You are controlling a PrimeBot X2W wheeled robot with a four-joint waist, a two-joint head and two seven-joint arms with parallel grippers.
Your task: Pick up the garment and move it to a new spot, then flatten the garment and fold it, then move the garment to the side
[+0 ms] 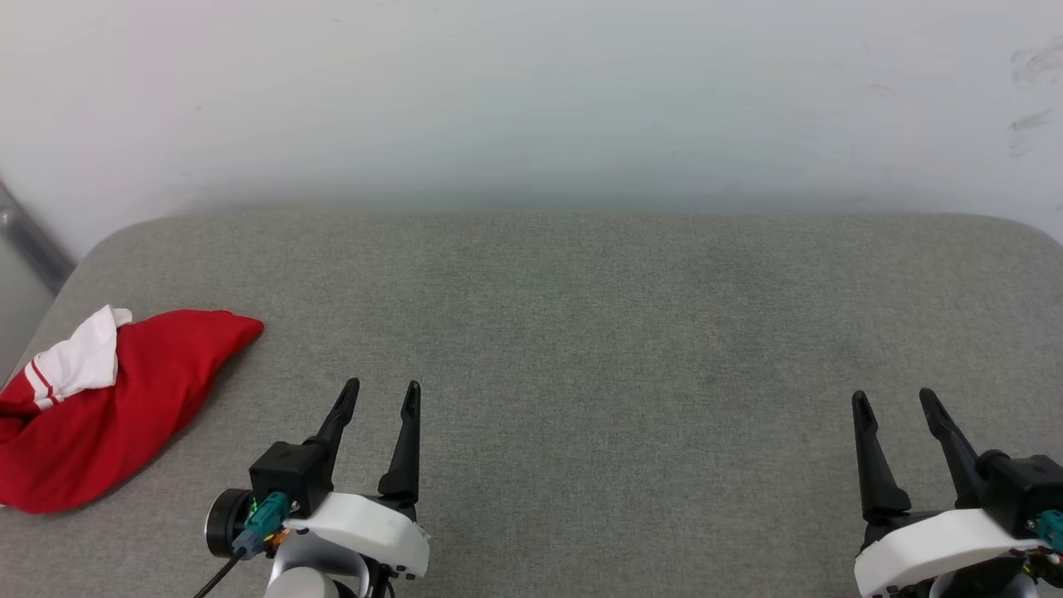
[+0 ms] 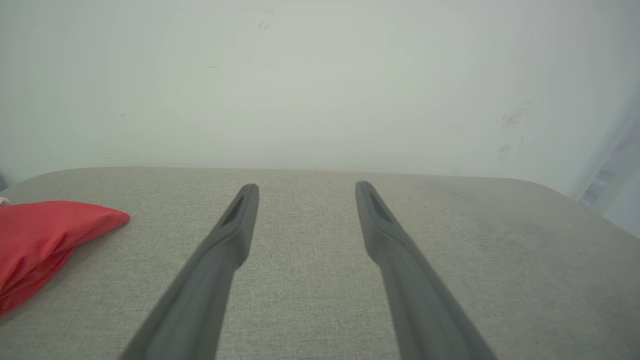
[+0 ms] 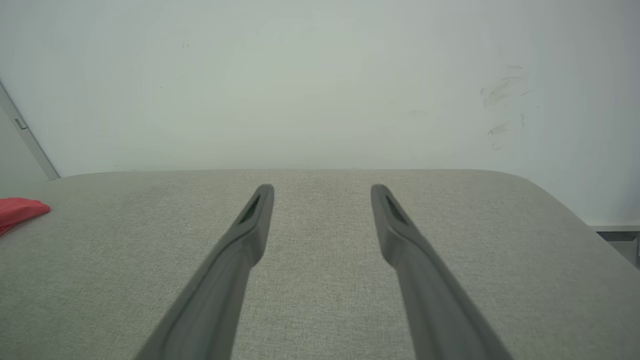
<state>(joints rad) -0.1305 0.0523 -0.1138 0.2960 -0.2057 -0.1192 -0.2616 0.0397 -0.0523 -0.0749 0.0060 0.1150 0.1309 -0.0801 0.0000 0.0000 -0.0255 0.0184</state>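
The garment [image 1: 124, 399] is a bright red T-shirt lying in a loose folded bundle at the far left of the grey padded surface [image 1: 581, 332], a white striped sleeve on top. Its red edge [image 2: 45, 235] lies left of the fingers in the left wrist view, and a small red corner [image 3: 20, 210] shows at the left edge of the right wrist view. My left gripper [image 1: 382, 394] is open at the lower left, right of the garment and apart from it. Open too, my right gripper [image 1: 895, 403] stands at the lower right, far from the garment.
A pale wall [image 1: 531, 100] rises behind the surface's far edge. The surface's rounded left corner [image 1: 91, 249] lies just behind the garment, with a grey strip [image 1: 25, 232] beyond it.
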